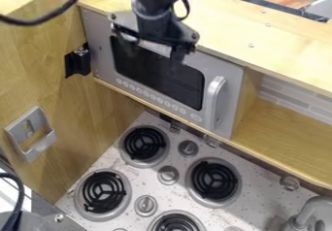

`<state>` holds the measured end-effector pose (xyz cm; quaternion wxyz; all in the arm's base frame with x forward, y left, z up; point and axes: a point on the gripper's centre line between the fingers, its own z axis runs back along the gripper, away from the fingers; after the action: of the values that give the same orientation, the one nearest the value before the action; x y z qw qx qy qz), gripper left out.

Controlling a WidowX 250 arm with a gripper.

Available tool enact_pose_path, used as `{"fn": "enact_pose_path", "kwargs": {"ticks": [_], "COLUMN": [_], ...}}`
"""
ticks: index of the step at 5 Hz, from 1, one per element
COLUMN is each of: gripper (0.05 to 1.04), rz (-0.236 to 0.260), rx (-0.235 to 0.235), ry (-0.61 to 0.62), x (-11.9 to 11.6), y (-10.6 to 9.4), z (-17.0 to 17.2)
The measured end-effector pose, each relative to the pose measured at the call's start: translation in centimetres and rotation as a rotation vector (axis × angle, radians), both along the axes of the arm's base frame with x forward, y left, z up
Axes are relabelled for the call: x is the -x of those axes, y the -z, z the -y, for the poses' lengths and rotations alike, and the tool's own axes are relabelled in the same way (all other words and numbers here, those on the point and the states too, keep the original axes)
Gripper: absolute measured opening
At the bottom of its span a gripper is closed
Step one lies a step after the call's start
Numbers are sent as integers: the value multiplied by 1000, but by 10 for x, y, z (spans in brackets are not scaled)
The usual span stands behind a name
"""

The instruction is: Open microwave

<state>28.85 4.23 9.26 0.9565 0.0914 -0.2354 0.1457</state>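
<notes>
The black gripper hangs from the top edge in front of the upper middle part of the microwave, its two fingers apart and nothing visible between them. Behind and below it, the silver microwave sits in the wooden shelf with its door closed and a dark window across the middle. The pale curved handle stands upright on the door's right side, to the right of and lower than the gripper. Part of the door's upper middle is hidden by the gripper.
A wooden counter top runs above the microwave, and a wooden wall stands at the left with a silver holder. Below is a stove with several black burners and knobs; a faucet is at the lower right.
</notes>
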Motion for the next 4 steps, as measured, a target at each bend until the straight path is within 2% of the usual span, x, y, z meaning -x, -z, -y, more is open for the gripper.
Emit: {"fn": "enact_pose_path", "kwargs": {"ticks": [1, 2, 4], "gripper": [1001, 1001, 1001], "rz": [-3, -38, -45], "rx": [46, 67, 83], "ry": [35, 73, 139], "x": [0, -5, -29], "y": [15, 35, 56], "z": [9, 18, 32]}}
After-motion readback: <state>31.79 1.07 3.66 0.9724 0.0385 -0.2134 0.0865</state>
